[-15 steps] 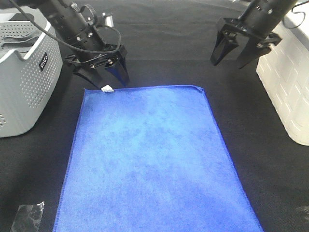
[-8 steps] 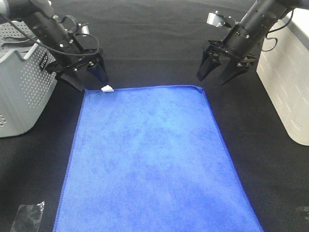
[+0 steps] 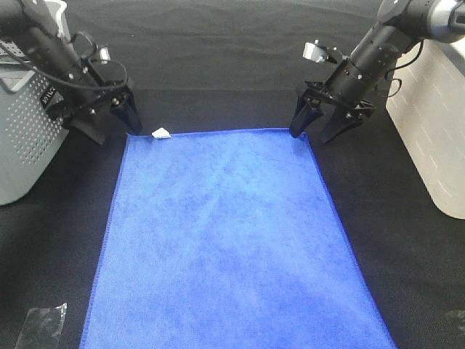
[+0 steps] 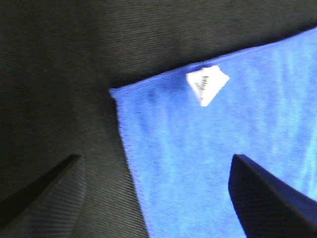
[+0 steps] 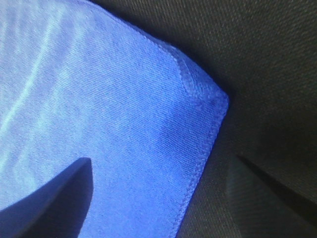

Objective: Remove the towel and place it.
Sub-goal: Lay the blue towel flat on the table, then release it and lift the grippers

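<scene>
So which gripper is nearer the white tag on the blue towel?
Left. The left gripper straddles the towel's far left corner, open, with the white tag just beside it. The right gripper, also open, hangs over the opposite far corner, the whole far edge away.

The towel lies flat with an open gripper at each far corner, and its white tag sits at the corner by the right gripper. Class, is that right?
Not quite. The white tag sits at the towel corner by the left gripper, not the right gripper, as the left wrist view shows. The rest holds.
</scene>
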You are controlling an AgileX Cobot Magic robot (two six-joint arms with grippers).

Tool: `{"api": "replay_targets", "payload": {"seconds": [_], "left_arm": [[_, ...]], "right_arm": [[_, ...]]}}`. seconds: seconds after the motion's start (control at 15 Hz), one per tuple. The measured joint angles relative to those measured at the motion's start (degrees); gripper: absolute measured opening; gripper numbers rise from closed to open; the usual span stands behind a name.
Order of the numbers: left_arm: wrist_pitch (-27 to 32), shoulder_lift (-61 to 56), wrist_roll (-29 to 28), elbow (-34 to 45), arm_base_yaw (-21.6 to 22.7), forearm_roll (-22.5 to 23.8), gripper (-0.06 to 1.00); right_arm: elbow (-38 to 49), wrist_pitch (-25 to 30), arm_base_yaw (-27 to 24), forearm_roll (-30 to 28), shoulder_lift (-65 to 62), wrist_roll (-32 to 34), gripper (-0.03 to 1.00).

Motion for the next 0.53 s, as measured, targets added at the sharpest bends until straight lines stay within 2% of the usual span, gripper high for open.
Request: {"api": "replay_targets", "payload": {"seconds": [0.13, 0.53], "left_arm": [[0.0, 2.18, 1.15, -0.11, 0.06, -0.74, 0.76], [0.06, 2.52, 3.04, -0.29, 0.29, -1.66, 0.76]], "right_arm": [[0.0, -0.34, 0.0, 0.0, 0.8, -0.06, 0.75], [0.0, -6.36, 0.0, 0.06, 1.78, -1.32, 0.75]]}}
